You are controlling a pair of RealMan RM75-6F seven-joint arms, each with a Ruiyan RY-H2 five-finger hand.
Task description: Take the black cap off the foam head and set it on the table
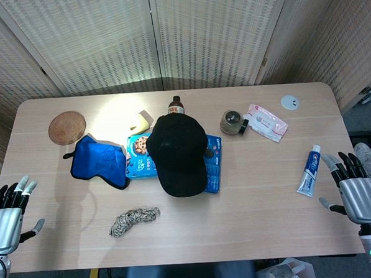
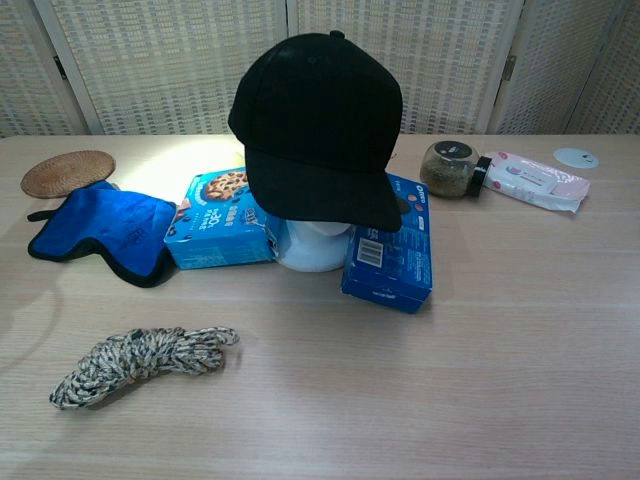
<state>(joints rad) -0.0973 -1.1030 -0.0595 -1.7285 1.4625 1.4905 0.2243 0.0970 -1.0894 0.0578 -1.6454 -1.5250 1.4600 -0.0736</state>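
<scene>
At the near left corner of the tabletop (image 1: 270, 215), the left robot hand (image 1: 9, 213) rests with its fingers apart, holding nothing. Farther in lie a woven coaster (image 1: 67, 128), a blue eye mask (image 1: 99, 161) and a coil of rope (image 1: 134, 221). At the centre, the black cap (image 1: 177, 155) sits on the foam head (image 2: 315, 245), whose white base shows only in the chest view, flanked by a blue box of cookies (image 2: 215, 232) and another blue box (image 2: 390, 255). The cap's brim points toward the near edge, so its long axis runs far to near. To the right stand a jar (image 1: 232, 121), a pink packet (image 1: 267, 121) and a tube of toothpaste (image 1: 310, 171). At the near right corner, the right robot hand (image 1: 353, 189) is likewise spread and empty. The cap lies far and inward from both, roughly midway, perhaps marginally nearer the left; either must reach up and over the boxes.
</scene>
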